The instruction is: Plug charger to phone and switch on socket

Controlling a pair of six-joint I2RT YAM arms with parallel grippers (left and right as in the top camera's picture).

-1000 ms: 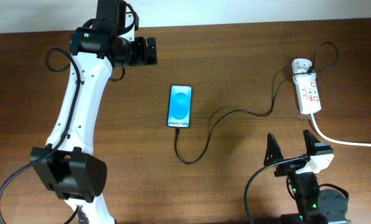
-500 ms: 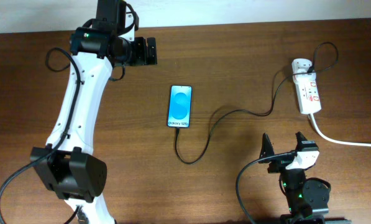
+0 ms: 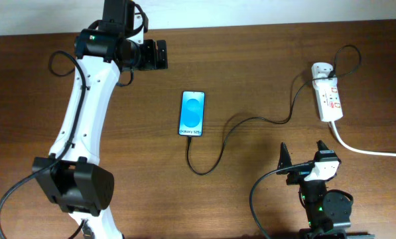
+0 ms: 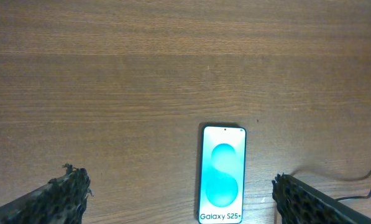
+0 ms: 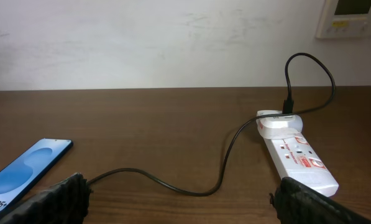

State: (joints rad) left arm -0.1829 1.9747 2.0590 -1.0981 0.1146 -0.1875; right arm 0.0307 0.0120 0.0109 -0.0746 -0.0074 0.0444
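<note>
The phone (image 3: 192, 113) lies face up mid-table, blue screen lit; it also shows in the left wrist view (image 4: 222, 174) and at the left edge of the right wrist view (image 5: 23, 171). The charger cable (image 3: 251, 121) runs from the phone's near end in a loop to the white adapter (image 3: 322, 69) plugged into the socket (image 3: 330, 99); the right wrist view shows the cable (image 5: 222, 180) and the socket (image 5: 297, 158). My left gripper (image 3: 159, 54) is open and empty, far-left of the phone. My right gripper (image 3: 306, 157) is open and empty near the front edge, short of the socket.
The socket's thick white cord (image 3: 370, 150) runs off the right edge. The left arm's white links (image 3: 85, 113) stretch along the table's left side. A pale wall (image 5: 173, 37) stands behind the table's far edge.
My right gripper has come down and moved slightly to the left over the past second. The left arm, phone, cable and socket have not moved.
</note>
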